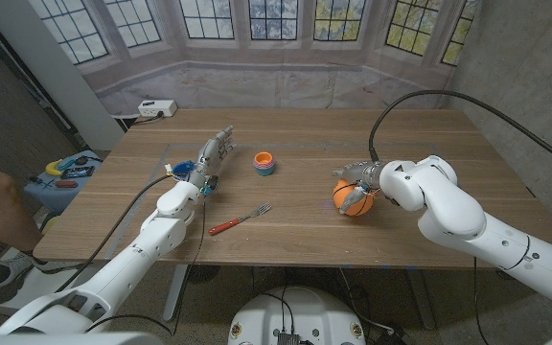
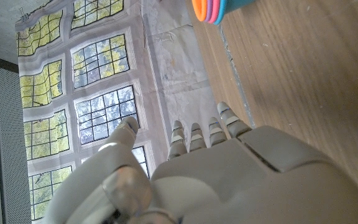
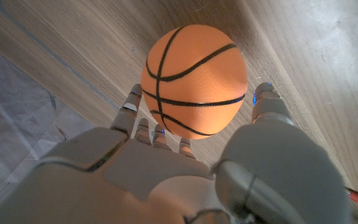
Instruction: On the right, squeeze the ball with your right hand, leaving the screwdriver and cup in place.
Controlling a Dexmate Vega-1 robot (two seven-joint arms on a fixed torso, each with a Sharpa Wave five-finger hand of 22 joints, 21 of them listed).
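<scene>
On the table's right half, right hand [image 1: 360, 188] around the ball [image 1: 353, 200].

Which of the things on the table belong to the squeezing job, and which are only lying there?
For the job: ball; right hand, fingers around it.
Lying about: stacked cups; red-handled fork; power strip; left hand.

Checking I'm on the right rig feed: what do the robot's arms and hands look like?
Both arms have glossy white rounded shells. The left hand and right hand are light grey with segmented fingers; small blue lights show on the right fingertips. A black cable loops to the right wrist.
</scene>
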